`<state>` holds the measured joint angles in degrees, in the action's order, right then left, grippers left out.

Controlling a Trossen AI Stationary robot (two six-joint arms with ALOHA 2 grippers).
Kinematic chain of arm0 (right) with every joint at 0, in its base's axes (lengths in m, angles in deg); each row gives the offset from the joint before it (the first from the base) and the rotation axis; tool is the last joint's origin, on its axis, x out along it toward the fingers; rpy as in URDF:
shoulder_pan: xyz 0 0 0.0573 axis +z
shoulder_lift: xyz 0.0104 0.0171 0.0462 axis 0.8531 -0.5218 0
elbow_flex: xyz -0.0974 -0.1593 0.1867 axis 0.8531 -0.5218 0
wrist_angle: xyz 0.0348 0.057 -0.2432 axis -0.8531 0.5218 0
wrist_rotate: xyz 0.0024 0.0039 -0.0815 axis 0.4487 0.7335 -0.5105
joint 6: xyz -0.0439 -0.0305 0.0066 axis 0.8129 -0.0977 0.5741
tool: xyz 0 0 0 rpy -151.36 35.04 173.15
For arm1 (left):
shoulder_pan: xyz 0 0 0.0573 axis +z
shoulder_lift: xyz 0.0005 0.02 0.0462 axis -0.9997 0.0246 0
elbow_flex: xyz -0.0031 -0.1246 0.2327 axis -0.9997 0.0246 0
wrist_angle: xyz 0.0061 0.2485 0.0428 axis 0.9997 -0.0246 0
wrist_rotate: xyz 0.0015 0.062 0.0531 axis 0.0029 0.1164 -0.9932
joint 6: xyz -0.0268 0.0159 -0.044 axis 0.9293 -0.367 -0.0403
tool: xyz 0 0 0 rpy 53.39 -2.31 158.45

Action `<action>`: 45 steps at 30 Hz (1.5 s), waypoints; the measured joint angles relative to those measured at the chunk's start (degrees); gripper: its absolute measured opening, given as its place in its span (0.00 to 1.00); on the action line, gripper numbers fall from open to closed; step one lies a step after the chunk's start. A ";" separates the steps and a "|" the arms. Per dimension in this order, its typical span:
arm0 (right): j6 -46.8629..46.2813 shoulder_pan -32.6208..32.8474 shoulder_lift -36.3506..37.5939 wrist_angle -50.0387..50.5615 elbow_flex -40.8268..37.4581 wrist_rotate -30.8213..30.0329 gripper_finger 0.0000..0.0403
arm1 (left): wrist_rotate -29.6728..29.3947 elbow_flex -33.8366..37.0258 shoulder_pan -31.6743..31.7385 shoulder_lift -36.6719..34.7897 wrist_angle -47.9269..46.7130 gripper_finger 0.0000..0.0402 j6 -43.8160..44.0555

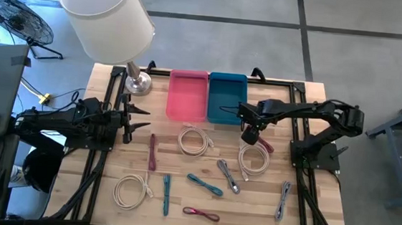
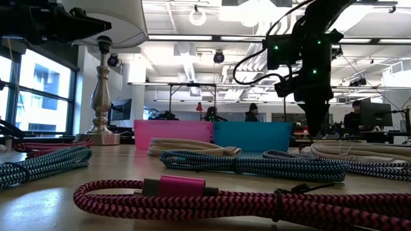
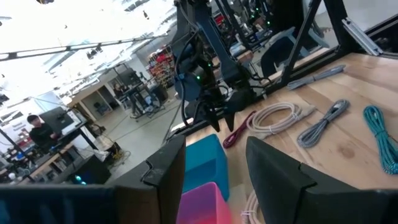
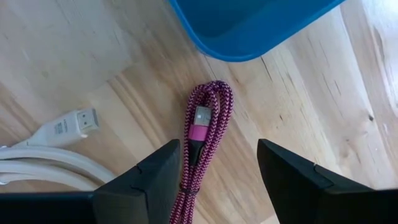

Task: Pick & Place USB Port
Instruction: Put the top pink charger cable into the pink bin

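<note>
My right gripper (image 4: 208, 180) hung with jaws half open and empty above the folded magenta braided USB cable (image 4: 203, 134) lying beside the blue plastic bin (image 4: 249, 25), where, in my judgement, an off-centre descent risked pinching only one strand.

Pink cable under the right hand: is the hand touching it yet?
Apart. The right wrist view shows the pink cable lying on the table between the open right hand fingers, bare wood on both sides.

White-shaded table lamp (image 1: 108, 12) on a silver base at the wooden table's (image 1: 251, 203) back corner, floor fan (image 1: 18, 17) beyond, seated person (image 2: 352, 116) at a monitor (image 2: 376, 115) in the background
</note>
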<state>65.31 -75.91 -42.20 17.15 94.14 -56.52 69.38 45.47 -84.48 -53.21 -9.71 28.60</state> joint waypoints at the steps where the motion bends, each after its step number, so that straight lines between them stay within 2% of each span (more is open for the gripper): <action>1: -0.23 0.00 0.00 0.00 0.00 0.00 0.51 | 0.03 0.00 0.01 0.00 0.00 0.41 0.28; 9: -4.05 -0.78 0.00 -0.02 0.00 -0.47 0.51 | 5.20 0.00 -0.01 0.00 -0.04 0.41 0.38; 15: -5.78 -1.05 0.02 0.02 0.00 -2.27 0.51 | 4.80 0.02 -0.01 -0.01 2.18 0.41 1.05; 25: -5.84 -1.01 -0.31 1.31 0.00 1.32 0.51 | 4.80 0.02 -0.01 0.13 3.08 0.41 4.32; 38: -3.02 -0.96 -10.30 -0.62 0.15 2.84 0.51 | 4.95 0.02 -0.01 0.15 1.88 0.41 4.36; 42: -1.48 -0.96 -11.87 -1.10 0.26 3.21 0.43 | 5.02 0.02 -0.01 0.15 1.89 0.41 4.37; 45: -1.54 -0.93 -11.71 -1.41 0.17 3.86 0.28 | 5.48 0.02 0.00 0.15 1.88 0.41 4.36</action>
<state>63.77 -76.84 -53.91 15.73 94.31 -52.66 74.86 45.49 -84.48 -53.05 -7.83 32.97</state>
